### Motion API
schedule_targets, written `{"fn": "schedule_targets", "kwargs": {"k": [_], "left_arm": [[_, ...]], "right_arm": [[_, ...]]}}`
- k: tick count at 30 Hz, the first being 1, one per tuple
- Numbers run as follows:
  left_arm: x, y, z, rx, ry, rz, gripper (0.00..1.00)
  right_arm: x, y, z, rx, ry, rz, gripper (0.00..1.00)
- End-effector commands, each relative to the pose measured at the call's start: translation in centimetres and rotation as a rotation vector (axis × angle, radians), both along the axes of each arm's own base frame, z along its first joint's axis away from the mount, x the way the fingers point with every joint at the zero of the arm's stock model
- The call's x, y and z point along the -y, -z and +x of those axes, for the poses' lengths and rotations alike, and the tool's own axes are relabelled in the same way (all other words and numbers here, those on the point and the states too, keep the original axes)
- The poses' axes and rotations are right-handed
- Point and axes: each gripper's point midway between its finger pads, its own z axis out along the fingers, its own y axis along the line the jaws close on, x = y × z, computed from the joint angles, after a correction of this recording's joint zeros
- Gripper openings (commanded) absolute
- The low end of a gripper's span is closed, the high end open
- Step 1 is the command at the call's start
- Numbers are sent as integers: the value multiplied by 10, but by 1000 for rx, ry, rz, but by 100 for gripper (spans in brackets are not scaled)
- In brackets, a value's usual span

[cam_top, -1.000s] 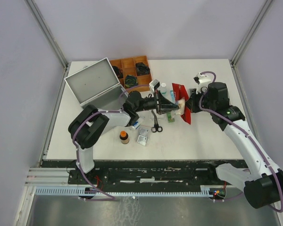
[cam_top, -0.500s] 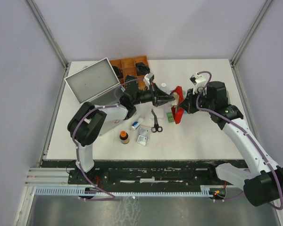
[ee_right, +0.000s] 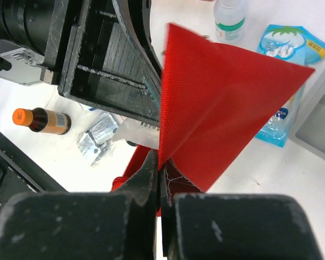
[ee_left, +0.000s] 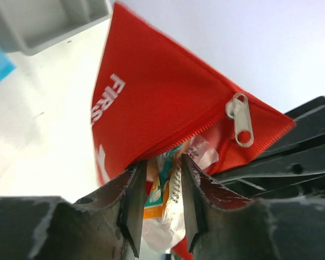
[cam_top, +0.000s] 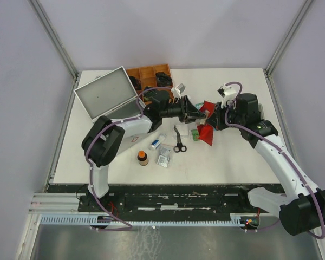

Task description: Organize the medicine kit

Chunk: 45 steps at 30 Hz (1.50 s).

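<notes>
1. There are two arms, each with one gripper.
2. The left gripper (ee_left: 162, 168) has its jaws spread partway. One printed packet (ee_left: 165, 189) lies in the gap, at the mouth of the pouch (ee_left: 168, 103).
3. The right gripper (ee_right: 158, 165) has its jaws pressed together, pinching one edge of the red pouch mid-table.
4. There is one kit (cam_top: 104, 96). It stands at the far left of the table with its lid open, well apart from the pouch.
5. One wooden tray (cam_top: 151, 80) sits just beside the kit, on its right.
6. Loose items on the table: one pair of scissors (cam_top: 179, 142), one brown bottle (cam_top: 143, 157), two foil packs (ee_right: 97, 140), one clear bottle (ee_right: 230, 19) and one blue bag (ee_right: 286, 46).
7. Hidden or unclear:
   - The pouch lettering reads "FIRS" and is then cut off.
   - The packet print is unreadable.
   - The wooden tray holds dark items that cannot be identified, and the kit lid covers its left side.
   - The left arm hides part of the kit.
   - A grey tray (ee_left: 49, 21) is cut off by the frame edge.
   - A green item (cam_top: 196, 133) lies partly under the pouch.
</notes>
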Motion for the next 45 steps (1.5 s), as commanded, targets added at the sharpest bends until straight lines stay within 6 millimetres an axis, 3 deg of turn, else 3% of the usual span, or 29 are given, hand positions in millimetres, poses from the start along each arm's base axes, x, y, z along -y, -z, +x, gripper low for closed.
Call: {"fn": "schedule_targets", "kwargs": {"k": [1,11,13,22,29,35,41,45], "left_arm": [[-8,-11,-5,170,17,90,43],[-16,-52,-22,296,80,59,89],[-17,-57,-29,318,109,47,94],[-36,-70,-72,480,245,-34,93],[-24,-79,-102,470,316,-142,92],[-5,-53,-112,452,314,-116,91],[-2,-12,-98,513,260,17,88],[-7,-12,-94,666,282,87,87]], "right_arm": [[4,-14,5,87,3,-24,0],[4,7,3,30,-66,-73,0],[5,7,5,23,-67,-71,0],[7,9,8,1,-71,-46,0],[5,10,7,-8,-76,-33,0],[5,6,7,-35,-62,-3,0],[10,1,6,-47,-43,35,0],[21,3,7,-50,-15,0,0]]}}
